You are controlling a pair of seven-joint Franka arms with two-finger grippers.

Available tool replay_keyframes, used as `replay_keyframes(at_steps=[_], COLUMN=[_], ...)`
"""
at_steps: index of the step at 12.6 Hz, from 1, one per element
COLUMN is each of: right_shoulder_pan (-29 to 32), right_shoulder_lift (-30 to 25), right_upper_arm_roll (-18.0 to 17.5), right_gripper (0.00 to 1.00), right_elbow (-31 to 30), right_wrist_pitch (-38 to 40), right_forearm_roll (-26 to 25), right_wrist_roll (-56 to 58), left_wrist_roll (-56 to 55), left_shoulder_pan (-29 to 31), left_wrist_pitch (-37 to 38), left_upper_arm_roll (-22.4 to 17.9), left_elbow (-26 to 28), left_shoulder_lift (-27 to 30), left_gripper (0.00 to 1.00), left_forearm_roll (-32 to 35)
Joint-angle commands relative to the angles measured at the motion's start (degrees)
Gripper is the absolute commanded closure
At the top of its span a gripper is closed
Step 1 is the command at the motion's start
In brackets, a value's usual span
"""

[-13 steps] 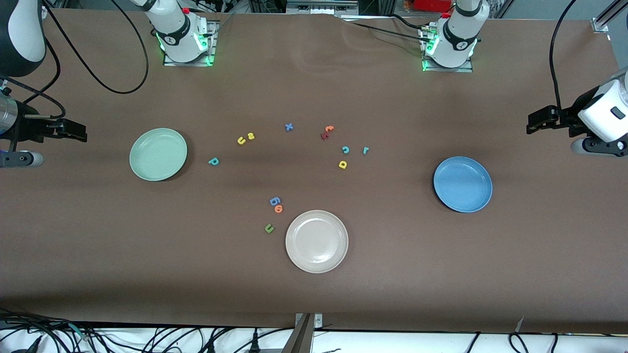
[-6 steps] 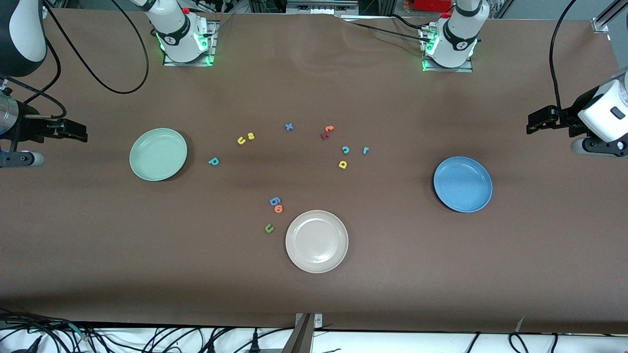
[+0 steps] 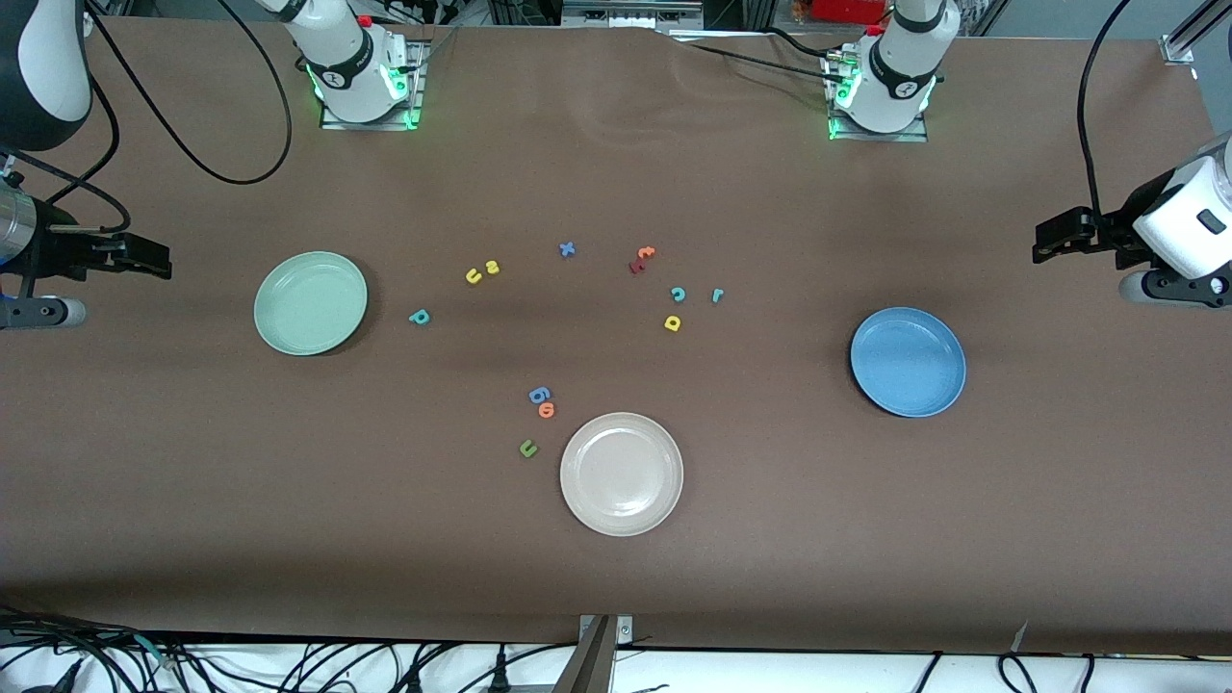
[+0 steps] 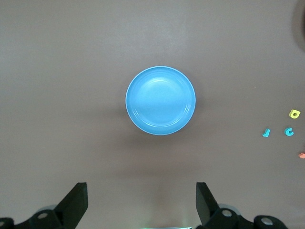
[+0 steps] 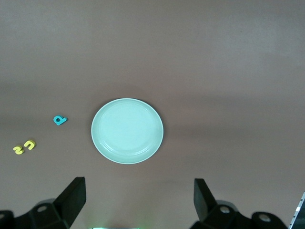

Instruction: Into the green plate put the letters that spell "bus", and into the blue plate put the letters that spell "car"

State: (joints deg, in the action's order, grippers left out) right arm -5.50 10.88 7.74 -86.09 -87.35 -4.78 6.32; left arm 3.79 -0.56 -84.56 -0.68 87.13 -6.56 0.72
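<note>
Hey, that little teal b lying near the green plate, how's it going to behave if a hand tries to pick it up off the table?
The teal b looks tiny and flat, so it is probably very light and hard to pinch off the table. Lying flat, it should not roll or tip; a sideways nudge would likely just slide it. It looks foam-like, so probably slightly squashy, not fragile.

blue plate [image 4: 160, 100] empty on table | left end effector [image 4: 141, 205] fingers apart, holding nothing

Brown table [image 3: 616, 597] w/ black cables [image 3: 289, 664] along white floor at edge.
</note>
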Motion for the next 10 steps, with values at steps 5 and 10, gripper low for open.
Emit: replay_keyframes(at_steps=[5,10], right_shoulder_pan=[0.32,0.49], right_shoulder_lift=[-0.33,-0.33], right_upper_arm_roll=[-0.27,-0.18], right_gripper=[0.01,0.01], right_elbow=[-0.13,-0.13], right_wrist_pitch=[-0.27,-0.27], right_forearm_roll=[0.03,2.14], right_wrist_roll=[0.10,-0.08], left_wrist_roll=[1.22,1.22], left_shoulder_pan=[-0.15,-0.15], left_wrist_pitch=[-0.43,-0.43], left_upper_arm_roll=[-0.11,-0.11], left_elbow=[1.02,1.02], left_shoulder_lift=[0.93,1.02], left_gripper=[0.00,0.00], left_forearm_roll=[-0.19,-0.19])
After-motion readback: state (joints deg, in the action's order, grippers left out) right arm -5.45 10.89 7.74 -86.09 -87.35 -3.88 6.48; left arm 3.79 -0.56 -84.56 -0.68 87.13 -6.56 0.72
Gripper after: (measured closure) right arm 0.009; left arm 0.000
